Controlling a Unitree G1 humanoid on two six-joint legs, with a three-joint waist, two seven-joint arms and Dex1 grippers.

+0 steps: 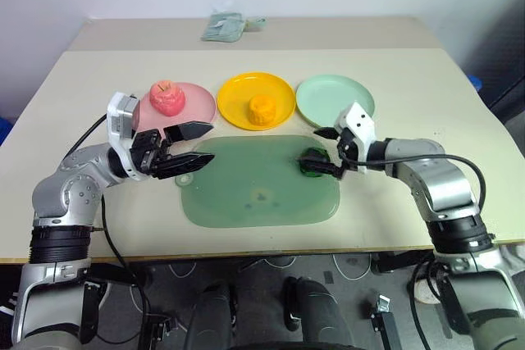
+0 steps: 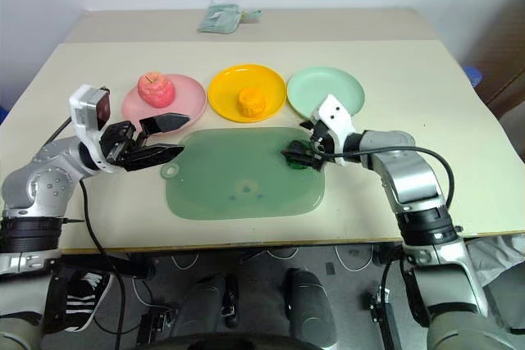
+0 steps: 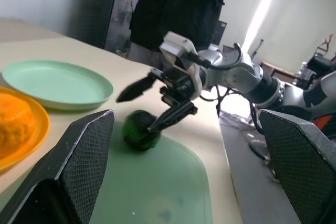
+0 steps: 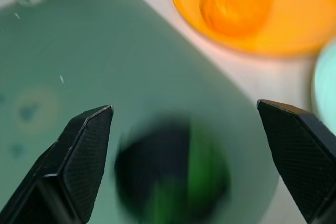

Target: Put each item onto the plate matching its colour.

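Observation:
The pink-red apple (image 1: pixel 166 97) rests on the pink plate (image 1: pixel 199 106), and the orange ridged fruit (image 1: pixel 262 109) sits on the yellow plate (image 1: pixel 238 92). Nothing lies on the mint green plate (image 1: pixel 335 100). The dark green ball (image 1: pixel 312 161) lies on the right end of the green mat (image 1: pixel 246 194). My right gripper (image 1: pixel 317 152) is open, its fingers spread on either side of the ball with gaps showing in the right wrist view. Over the mat's left edge, in front of the pink plate, my left gripper (image 1: pixel 212 143) is open and holds nothing.
A folded pale green cloth (image 1: pixel 223 26) lies at the far edge of the table. A person in dark clothes (image 3: pixel 194 3) stands beyond the table's right side. Bare tabletop lies to the right of the mint plate.

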